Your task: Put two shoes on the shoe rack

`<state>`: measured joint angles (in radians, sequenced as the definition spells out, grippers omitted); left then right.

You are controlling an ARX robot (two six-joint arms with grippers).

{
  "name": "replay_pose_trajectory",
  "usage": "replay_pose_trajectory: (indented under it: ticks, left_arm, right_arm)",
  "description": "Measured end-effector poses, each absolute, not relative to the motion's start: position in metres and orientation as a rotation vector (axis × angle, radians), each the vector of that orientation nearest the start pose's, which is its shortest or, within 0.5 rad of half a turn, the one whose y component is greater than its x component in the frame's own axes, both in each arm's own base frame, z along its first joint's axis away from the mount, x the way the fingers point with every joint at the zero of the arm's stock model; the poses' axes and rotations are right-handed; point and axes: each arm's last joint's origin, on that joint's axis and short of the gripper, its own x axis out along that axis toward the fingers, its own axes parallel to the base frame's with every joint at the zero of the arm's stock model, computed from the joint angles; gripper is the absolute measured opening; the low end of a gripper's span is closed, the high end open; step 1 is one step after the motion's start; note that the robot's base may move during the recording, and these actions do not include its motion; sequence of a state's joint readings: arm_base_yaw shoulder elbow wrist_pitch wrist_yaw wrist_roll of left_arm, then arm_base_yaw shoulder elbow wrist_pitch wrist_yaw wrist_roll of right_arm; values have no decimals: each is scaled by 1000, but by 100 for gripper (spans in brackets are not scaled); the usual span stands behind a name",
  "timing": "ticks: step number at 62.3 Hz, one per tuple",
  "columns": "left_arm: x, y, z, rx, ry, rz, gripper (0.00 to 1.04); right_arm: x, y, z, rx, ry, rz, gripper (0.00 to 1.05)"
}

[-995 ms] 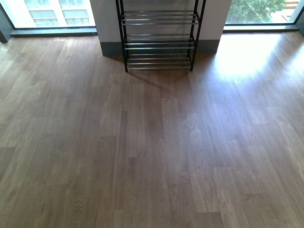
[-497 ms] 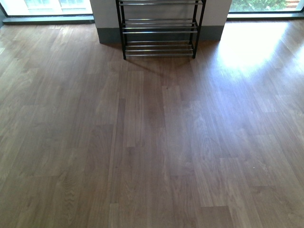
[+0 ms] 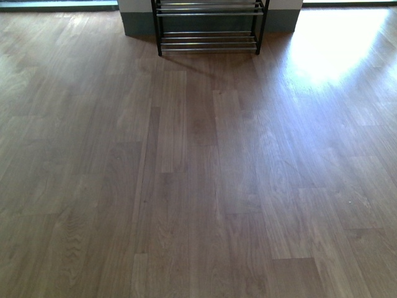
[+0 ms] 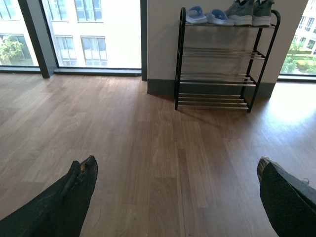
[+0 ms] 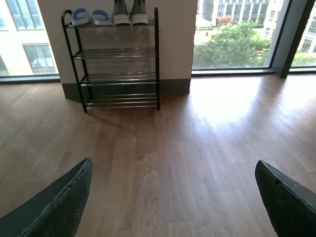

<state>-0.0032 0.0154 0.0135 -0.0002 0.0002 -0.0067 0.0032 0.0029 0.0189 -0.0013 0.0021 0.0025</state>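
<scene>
Shoes, both sneakers and slides, already sit side by side on the shoe rack's top tier, straight ahead and far across the floor, with both hands wide and empty.

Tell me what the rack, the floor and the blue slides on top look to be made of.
Shoe rack: black, likely painted metal side frames, with thin rods that glint like chrome. Floor: wood-look planks with grain and staggered joints; the window glare suggests a semi-gloss finish; wood or laminate, can't tell. Slide sandals: pale blue, smooth, apparently one piece, probably moulded foam or rubber, though too small to be sure.
</scene>
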Motion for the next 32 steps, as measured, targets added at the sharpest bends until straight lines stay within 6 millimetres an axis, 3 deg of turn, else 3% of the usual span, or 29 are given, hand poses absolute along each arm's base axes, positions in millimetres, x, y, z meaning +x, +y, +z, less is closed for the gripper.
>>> replay_pose_trajectory:
  ticks: [32]
  left_arm:
    - [98, 0, 167, -6, 2, -3, 95]
  right_arm:
    - [97, 0, 170, 3, -15, 1, 96]
